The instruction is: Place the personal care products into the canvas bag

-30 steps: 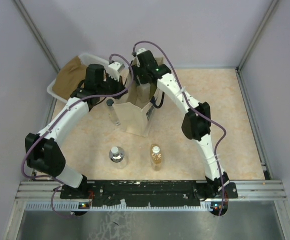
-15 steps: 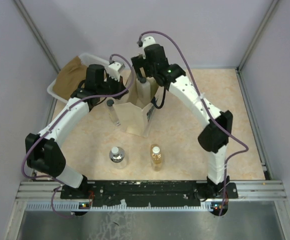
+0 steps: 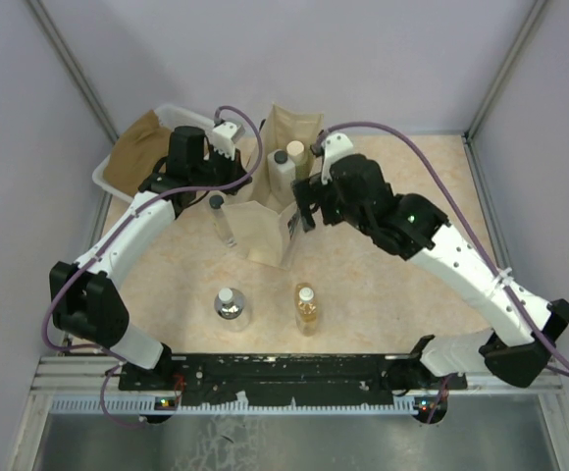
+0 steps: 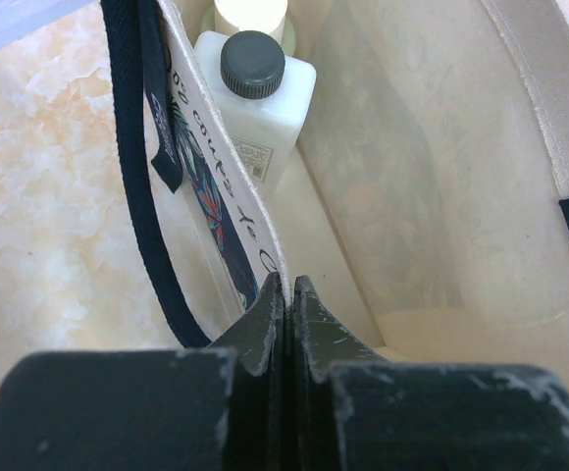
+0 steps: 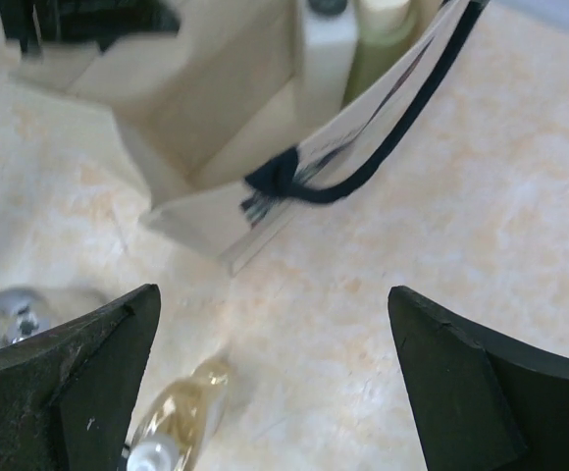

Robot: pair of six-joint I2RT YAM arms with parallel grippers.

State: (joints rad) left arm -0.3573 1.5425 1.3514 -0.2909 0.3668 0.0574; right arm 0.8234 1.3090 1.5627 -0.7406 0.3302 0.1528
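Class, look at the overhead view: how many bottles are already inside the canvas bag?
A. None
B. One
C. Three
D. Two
D: the square whitish bottle and the olive-green bottle show inside the canvas bag, while the slim clear bottle, the silvery bottle and the amber bottle are on the table outside it.

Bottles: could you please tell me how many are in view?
5. In the canvas bag: the whitish black-capped bottle and the olive-green bottle. On the table: the slim clear bottle beside the bag, the silvery bottle and the amber bottle in front. More could hide inside.
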